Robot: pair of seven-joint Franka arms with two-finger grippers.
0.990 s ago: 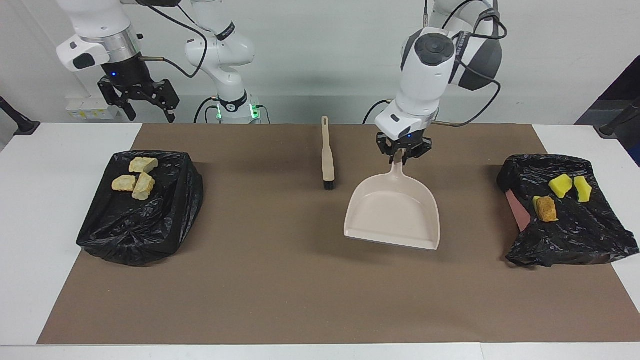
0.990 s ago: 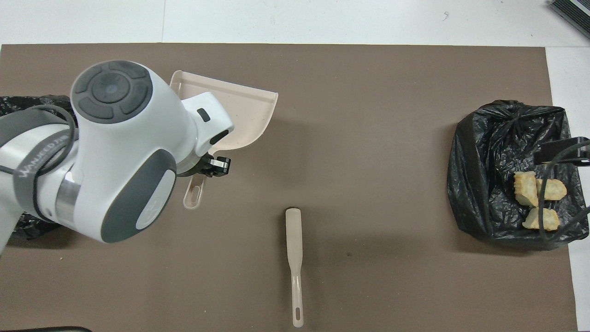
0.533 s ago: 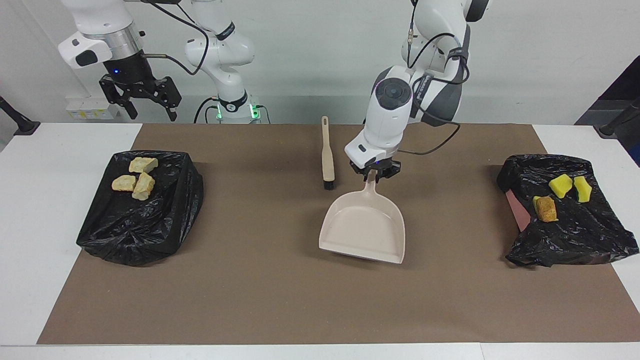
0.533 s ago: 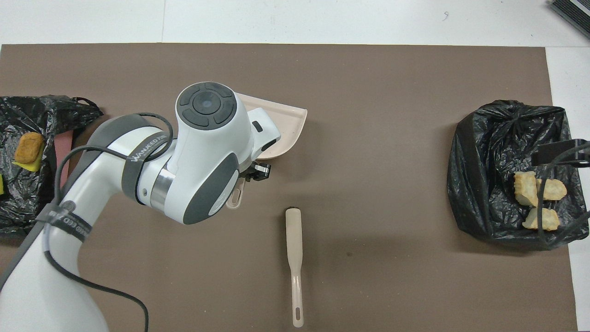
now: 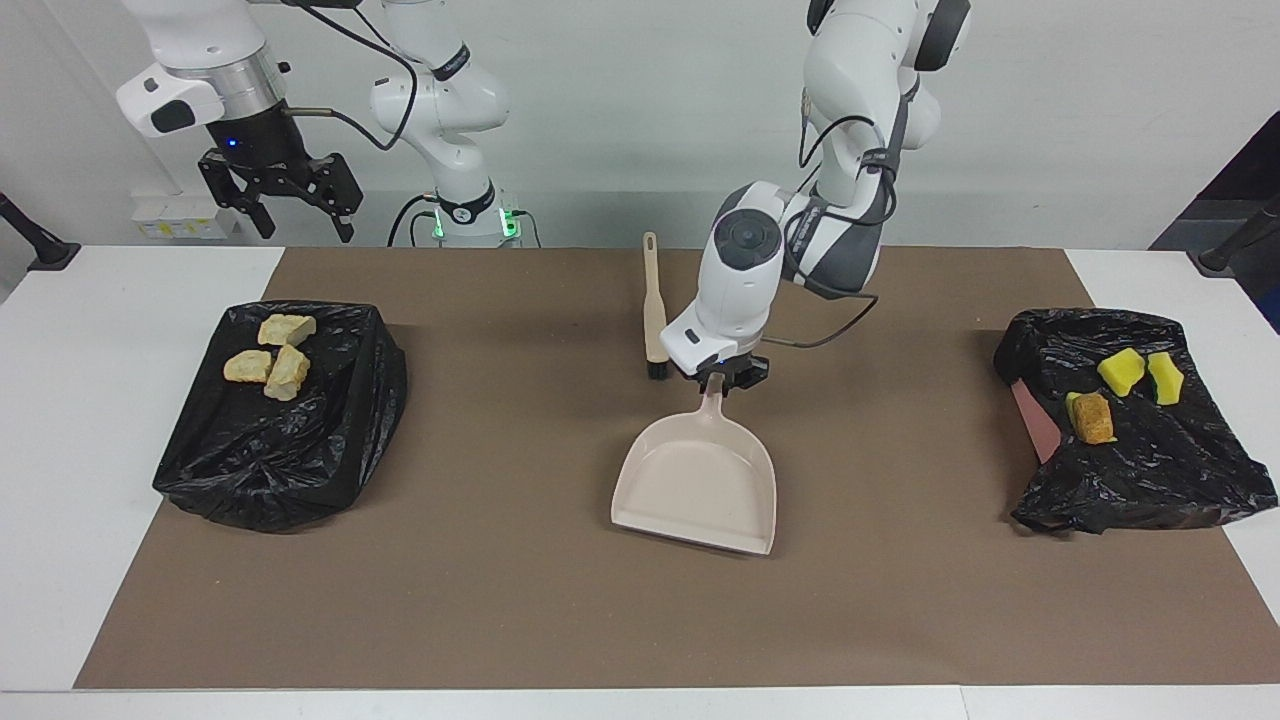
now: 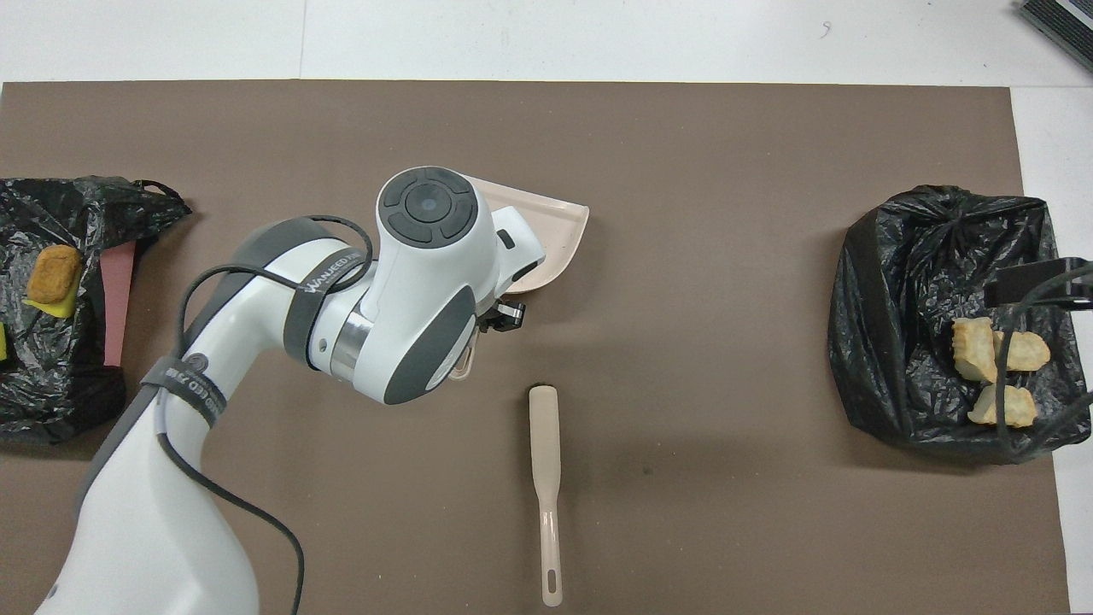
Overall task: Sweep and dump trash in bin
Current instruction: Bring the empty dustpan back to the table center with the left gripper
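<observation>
My left gripper [image 5: 716,384] is shut on the handle of the beige dustpan [image 5: 695,480], which sits low over the middle of the brown mat with its mouth facing away from the robots. In the overhead view the arm hides most of the dustpan [image 6: 559,224]. The beige brush [image 5: 655,312] lies flat beside the gripper, toward the right arm's end. Trash lies on two black-bagged bins: three pale-yellow lumps [image 5: 270,360] at the right arm's end, and yellow sponge bits [image 5: 1122,369] with an orange-brown lump [image 5: 1094,418] at the left arm's end. My right gripper [image 5: 305,230] waits open, high above its end.
The bin with the pale lumps [image 5: 260,470] and the bin with the sponge bits [image 5: 1150,480] stand at the two ends of the mat [image 5: 500,600]. White table [image 5: 60,450] borders the mat. A dark stand [image 5: 40,245] sits at the table's corner.
My left arm has carried the dustpan from nearer the left arm's end toward the middle of the mat and lower down. The right arm has hardly moved.
</observation>
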